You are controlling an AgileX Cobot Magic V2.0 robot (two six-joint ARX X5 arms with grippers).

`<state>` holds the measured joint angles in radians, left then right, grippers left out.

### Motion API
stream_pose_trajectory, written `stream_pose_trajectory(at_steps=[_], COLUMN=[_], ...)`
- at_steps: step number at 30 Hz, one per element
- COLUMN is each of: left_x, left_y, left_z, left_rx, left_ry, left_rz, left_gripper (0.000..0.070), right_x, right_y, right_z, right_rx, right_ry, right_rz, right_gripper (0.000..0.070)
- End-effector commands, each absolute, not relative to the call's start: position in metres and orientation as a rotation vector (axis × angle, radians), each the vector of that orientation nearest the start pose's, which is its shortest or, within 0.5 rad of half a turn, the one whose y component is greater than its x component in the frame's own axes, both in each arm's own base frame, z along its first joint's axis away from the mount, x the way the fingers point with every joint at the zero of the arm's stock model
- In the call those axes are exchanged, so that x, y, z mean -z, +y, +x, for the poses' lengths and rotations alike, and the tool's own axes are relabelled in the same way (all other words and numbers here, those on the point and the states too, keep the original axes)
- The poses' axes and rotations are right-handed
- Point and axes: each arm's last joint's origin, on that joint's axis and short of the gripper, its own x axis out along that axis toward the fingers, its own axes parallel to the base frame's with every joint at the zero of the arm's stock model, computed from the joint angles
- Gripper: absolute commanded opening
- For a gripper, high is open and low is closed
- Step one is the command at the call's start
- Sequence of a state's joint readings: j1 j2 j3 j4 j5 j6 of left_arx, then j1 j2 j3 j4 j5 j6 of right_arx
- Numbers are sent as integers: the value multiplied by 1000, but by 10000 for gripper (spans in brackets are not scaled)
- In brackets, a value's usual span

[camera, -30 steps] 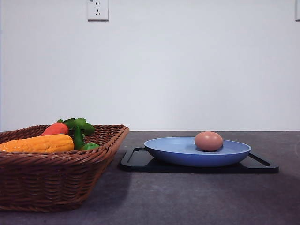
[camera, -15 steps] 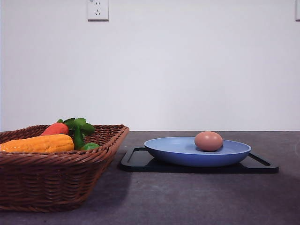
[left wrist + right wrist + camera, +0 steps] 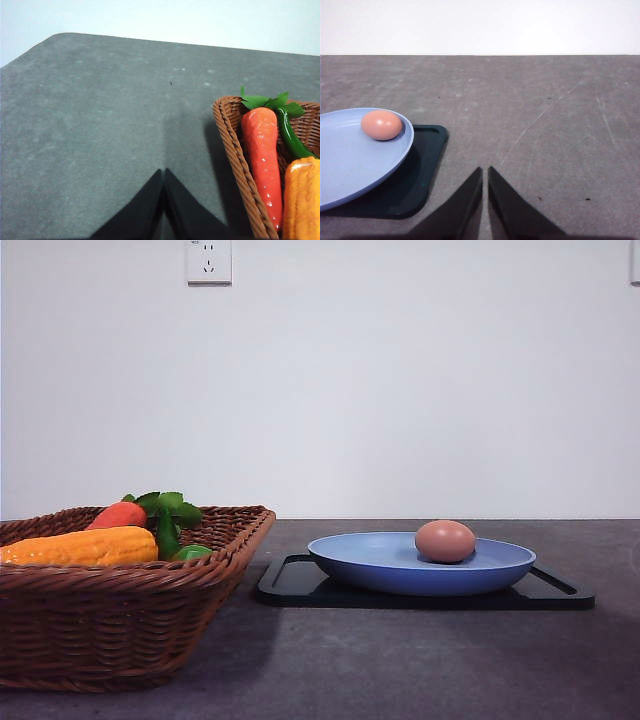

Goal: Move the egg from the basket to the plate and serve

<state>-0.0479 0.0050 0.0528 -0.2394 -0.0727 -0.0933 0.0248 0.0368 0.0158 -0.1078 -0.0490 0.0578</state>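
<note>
Right pincer [image 3: 485,200] pressed together, holding nothing, over bare counter [image 3: 545,110]. Left pincer [image 3: 164,202] also pressed together, empty, just beside the basket [image 3: 235,155] rim. Egg [image 3: 381,125] lies on the blue plate [image 3: 350,165], off to the side of the right pincer, apart from it. Plate sits on black tray [image 3: 415,190]. Carrot [image 3: 262,150] and a yellow-orange vegetable [image 3: 85,546] lie in the basket

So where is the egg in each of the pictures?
Front view: the egg sits on the blue plate, right of the basket.
Right wrist view: the egg lies near the plate's rim.
Left wrist view: no egg here, just basket and vegetables.
Shared landmark: the black tray under the plate.
</note>
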Motion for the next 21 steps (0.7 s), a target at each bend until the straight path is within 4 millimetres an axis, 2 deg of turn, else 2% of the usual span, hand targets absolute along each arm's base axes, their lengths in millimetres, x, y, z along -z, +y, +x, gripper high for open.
stream_pose_trajectory(at_steps=[1, 21], left_x=[-153, -153], left_y=[-2, -2], left_z=[93, 93], left_rx=[-37, -37], left_ry=[219, 219], left_rz=[-84, -84], left_gripper=[0, 0], right_x=[-155, -155], right_y=[4, 4], right_z=[98, 98], right_rx=[-64, -64], right_ry=[125, 125], right_rz=[72, 72], right_gripper=[0, 0])
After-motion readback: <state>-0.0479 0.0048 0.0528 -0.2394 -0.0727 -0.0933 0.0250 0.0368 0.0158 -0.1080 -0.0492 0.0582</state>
